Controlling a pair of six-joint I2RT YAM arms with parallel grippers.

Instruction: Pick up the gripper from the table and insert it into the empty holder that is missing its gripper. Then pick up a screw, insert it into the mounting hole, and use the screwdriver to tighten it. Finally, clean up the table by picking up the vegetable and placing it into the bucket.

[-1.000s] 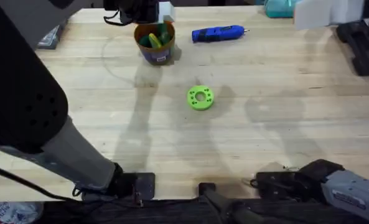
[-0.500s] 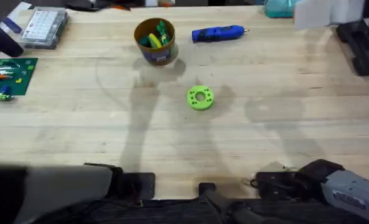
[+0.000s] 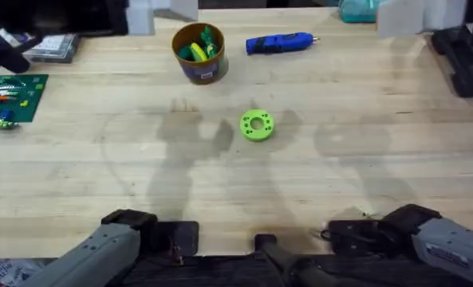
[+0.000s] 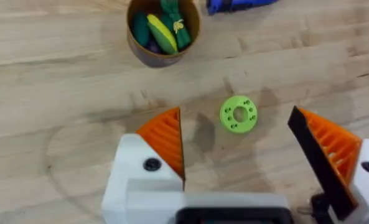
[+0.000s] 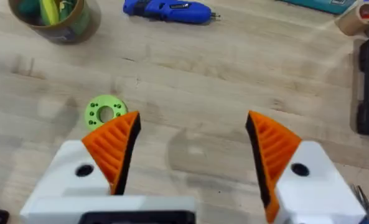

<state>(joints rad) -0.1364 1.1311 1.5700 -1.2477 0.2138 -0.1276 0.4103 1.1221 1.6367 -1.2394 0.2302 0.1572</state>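
Screwdriver [image 3: 279, 42] first: you'll find it lying flat at the far side of the table [image 3: 340, 183], its long axis running left to right with the short metal tip pointing right. Just left of it stands the bucket [image 3: 199, 53], upright and open at the top, with the dark green vegetable [image 4: 174, 23] standing tilted inside among other yellow and green pieces. Nearer to you, about mid-table and well apart from both, lies a lime-green ring [image 3: 257, 125] with holes, flat on the wood. Your left gripper [image 4: 243, 152] hangs above the table with its orange ribbed fingers [image 4: 164, 138] spread wide and nothing between them; the ring shows between and beyond them. Your right gripper [image 5: 193, 149] is likewise spread apart and empty, the ring just beside one finger [image 5: 112, 146] in its view.
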